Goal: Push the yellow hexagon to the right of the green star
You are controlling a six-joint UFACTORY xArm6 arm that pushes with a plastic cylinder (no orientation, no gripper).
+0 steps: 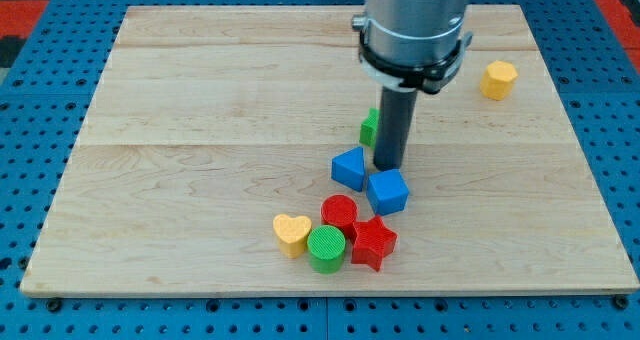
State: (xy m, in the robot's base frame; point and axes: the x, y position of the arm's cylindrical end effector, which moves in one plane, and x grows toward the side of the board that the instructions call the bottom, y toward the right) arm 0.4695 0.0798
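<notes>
The yellow hexagon [498,80] lies near the board's upper right. The green star [369,128] sits near the middle and is partly hidden behind my rod. My tip [388,166] rests just below and to the right of the green star, between the blue triangle [349,168] and the blue cube [388,191]. The yellow hexagon is far to the right of and above my tip.
Below the tip is a cluster: a red cylinder [339,213], a red star [373,242], a green cylinder [326,248] and a yellow heart [291,234]. The wooden board [180,130] lies on a blue pegboard surface.
</notes>
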